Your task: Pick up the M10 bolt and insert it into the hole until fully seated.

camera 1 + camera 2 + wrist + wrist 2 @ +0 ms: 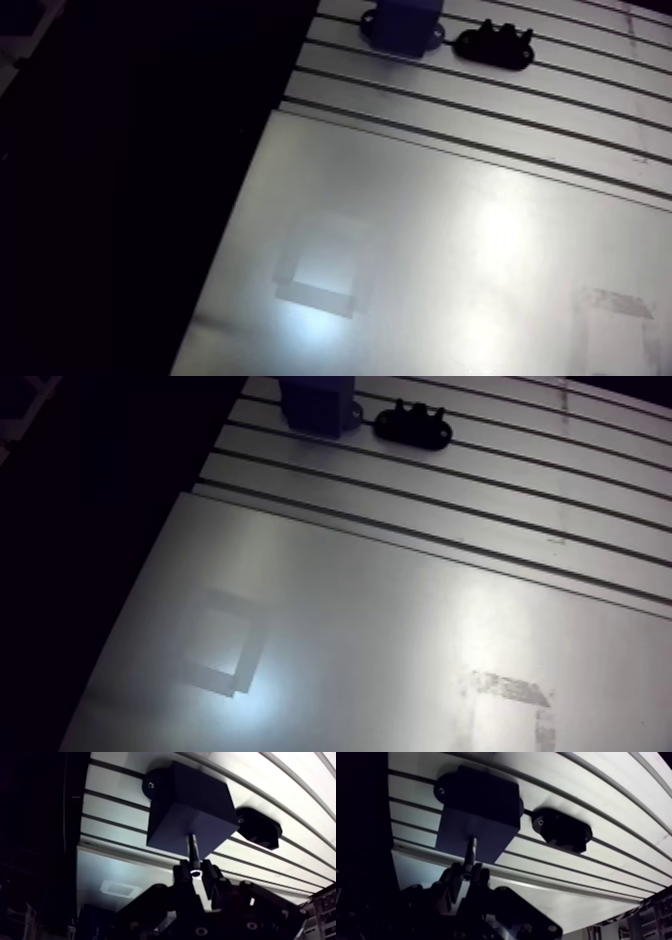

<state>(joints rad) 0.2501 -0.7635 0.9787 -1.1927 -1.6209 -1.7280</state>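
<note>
Tool [194, 872] clamped on M10 bolt [192, 847], shank out front, tip at blue block [192, 802] face. Held axial for straight insertion; seating unclear. Black fixture [257, 827] at block's 3 o'clock.

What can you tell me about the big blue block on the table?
The blue block is a plain, matte, plastic-looking cube standing on the slotted table. Rounded ears stick out at its base, one with a small screw hole. A black fixture sits beside it, apart. The bolt, held in the gripper, meets the block's face toward the gripper; how deep it goes cannot be seen.
</note>
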